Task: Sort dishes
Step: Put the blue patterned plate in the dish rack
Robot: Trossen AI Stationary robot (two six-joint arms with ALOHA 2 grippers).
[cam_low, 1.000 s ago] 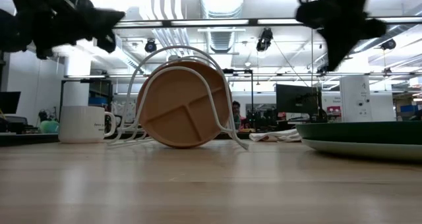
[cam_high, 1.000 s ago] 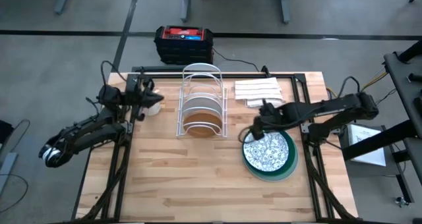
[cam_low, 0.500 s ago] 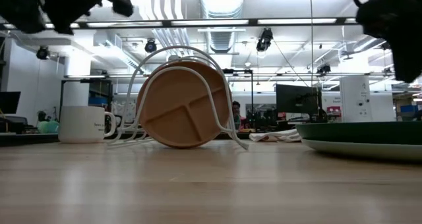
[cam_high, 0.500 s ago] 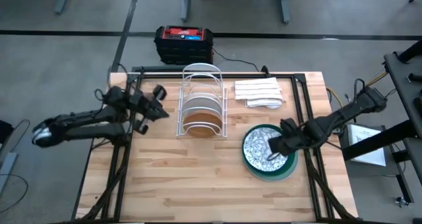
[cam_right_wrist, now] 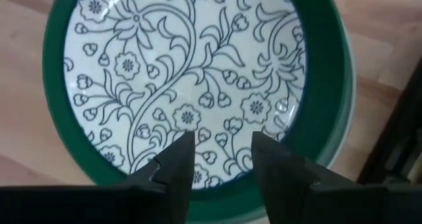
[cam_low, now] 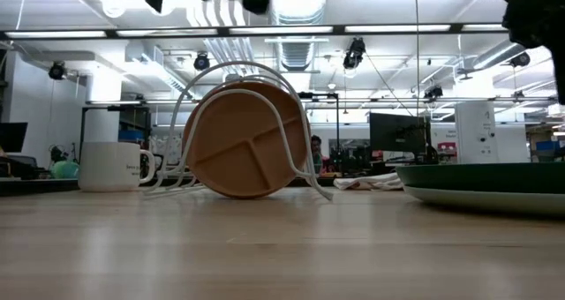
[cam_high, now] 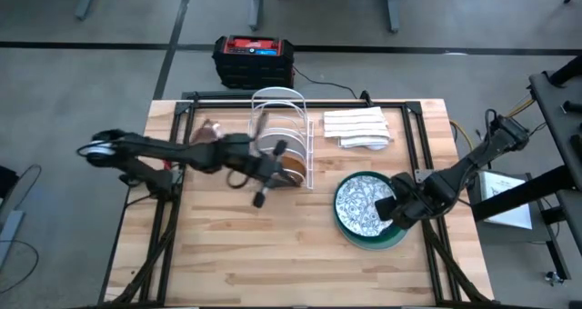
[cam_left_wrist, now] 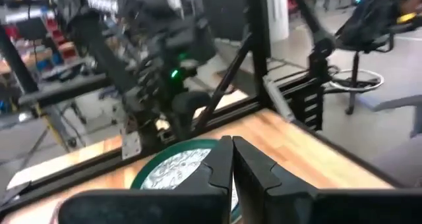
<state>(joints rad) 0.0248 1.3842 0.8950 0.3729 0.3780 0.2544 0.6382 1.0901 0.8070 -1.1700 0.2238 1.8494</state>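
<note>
Dishes: patterned white plate [cam_high: 366, 206] rests inside green plate [cam_high: 352, 236]; right claw [cam_high: 393, 208], parted, hovers above. Left claw [cam_high: 261, 193], closed, empty, beside rack [cam_high: 277, 127].

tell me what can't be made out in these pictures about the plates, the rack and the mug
- Rack, high view: the left gripper and its arm cover part of it, so the plates behind the tan-brown plate can't be counted.
- Low view: the tan-brown plate hides any plates behind it.
- Green plate, low view: cut by the edge; edge-on, so the patterned plate doesn't show.
- Mug, high view: partly hidden under the left arm.
</note>
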